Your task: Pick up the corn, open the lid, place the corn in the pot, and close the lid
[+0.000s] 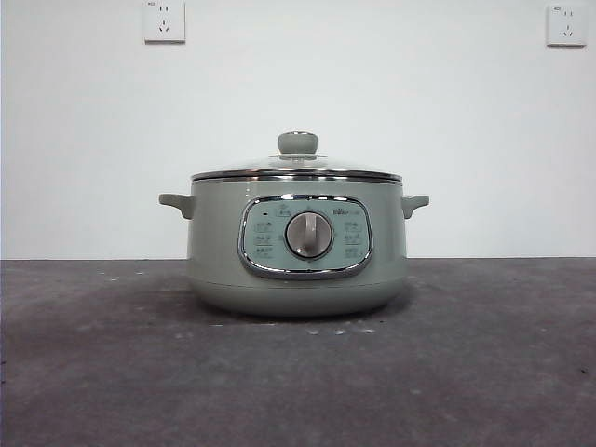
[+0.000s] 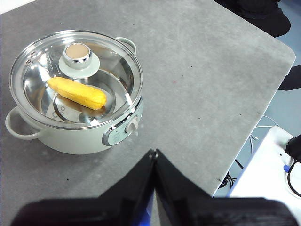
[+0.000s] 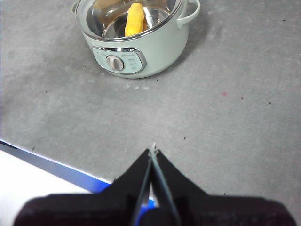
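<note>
Front view: the pot [image 1: 296, 247] stands on the desk [image 1: 112, 372] with the lid [image 1: 297, 168] seated on it. Left wrist view: the corn [image 2: 77, 92] lies inside the pot, under the lid; the left end effector [image 2: 154, 153] is closed, empty, well apart from the pot. Right wrist view: the right end effector [image 3: 152, 151] is likewise closed, away from the pot.

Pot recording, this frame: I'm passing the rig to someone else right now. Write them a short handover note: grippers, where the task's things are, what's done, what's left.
Left gripper: jaws shut, empty, held above the table away from the pot.
Right gripper: jaws shut, empty, also clear of the pot.
Corn: lying inside the pot, visible through the glass.
Lid: seated on the pot, knob up.
Done: corn in, lid closed.
Left: nothing of the task appears to remain; both arms are back from the work.
</note>
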Tool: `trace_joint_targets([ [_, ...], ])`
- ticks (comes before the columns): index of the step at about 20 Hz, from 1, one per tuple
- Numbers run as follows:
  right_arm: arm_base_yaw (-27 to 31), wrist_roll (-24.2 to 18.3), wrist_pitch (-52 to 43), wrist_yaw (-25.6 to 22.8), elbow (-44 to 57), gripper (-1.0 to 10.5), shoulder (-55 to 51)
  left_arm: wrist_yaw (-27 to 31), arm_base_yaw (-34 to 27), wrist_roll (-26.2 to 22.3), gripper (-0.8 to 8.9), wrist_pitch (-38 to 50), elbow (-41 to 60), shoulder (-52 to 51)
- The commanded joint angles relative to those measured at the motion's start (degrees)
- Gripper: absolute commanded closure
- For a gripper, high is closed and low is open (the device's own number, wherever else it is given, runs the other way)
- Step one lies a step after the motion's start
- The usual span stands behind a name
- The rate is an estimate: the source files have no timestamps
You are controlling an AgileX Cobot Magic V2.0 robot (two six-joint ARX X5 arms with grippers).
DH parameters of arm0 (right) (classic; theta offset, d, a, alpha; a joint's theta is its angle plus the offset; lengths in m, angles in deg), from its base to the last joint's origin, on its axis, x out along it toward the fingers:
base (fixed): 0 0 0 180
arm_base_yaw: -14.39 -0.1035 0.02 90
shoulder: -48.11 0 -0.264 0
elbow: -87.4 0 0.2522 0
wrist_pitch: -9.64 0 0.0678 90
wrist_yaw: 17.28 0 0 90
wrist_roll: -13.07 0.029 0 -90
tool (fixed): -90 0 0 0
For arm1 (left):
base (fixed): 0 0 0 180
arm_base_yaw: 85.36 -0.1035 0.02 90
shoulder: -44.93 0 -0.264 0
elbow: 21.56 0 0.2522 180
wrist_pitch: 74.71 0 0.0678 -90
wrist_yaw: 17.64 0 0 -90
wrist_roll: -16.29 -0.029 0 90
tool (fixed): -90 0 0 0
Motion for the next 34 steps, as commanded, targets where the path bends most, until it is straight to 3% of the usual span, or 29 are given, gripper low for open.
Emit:
trace_joint_targets([
  [1, -0.1, 0.2, 1.5, -0.3, 0.3, 9.5, 0.0, -0.3, 0.0, 0.2, 8.18, 0.2, 0.1, 0.1],
  [6, 0.0, 0.2, 1.5, -0.3, 0.3, 9.5, 0.0, 0.4, -0.2, -1.5, 8.17, 1.7, 0.1, 0.2],
  [10, 0.0, 0.2, 1.5, -0.3, 0.3, 9.5, 0.0, 3.6, -3.0, -2.3, 8.17, 7.8, 0.2, 0.2],
  [12, 0.0, 0.2, 1.5, -0.5, 0.3, 9.5, 0.0, 4.5, -8.1, -6.2, 8.17, 11.9, 0.3, -1.0],
  [16, 0.0, 0.2, 1.4, -0.9, 0.3, 9.5, 0.0, -0.9, -19.7, -9.5, 8.17, 21.2, 5.1, -7.4],
  [20, 0.0, 0.2, 1.5, -0.9, 0.3, 9.5, 0.0, -1.1, -29.9, -10.0, 8.17, 35.6, 23.9, -20.7],
  [23, 0.0, 0.2, 1.4, -0.9, 0.3, 9.5, 0.0, 3.4, -33.7, -10.1, 8.17, 44.6, 41.2, -30.6],
  [29, 0.0, 0.2, 1.5, -0.9, 0.3, 9.5, 0.0, 4.4, -35.3, -4.9, 8.17, 56.2, 71.6, -47.5],
  [34, 0.0, 0.2, 1.5, -0.9, 0.3, 9.5, 0.0, 4.4, -35.3, -1.6, 8.17, 57.6, 84.6, -56.3],
])
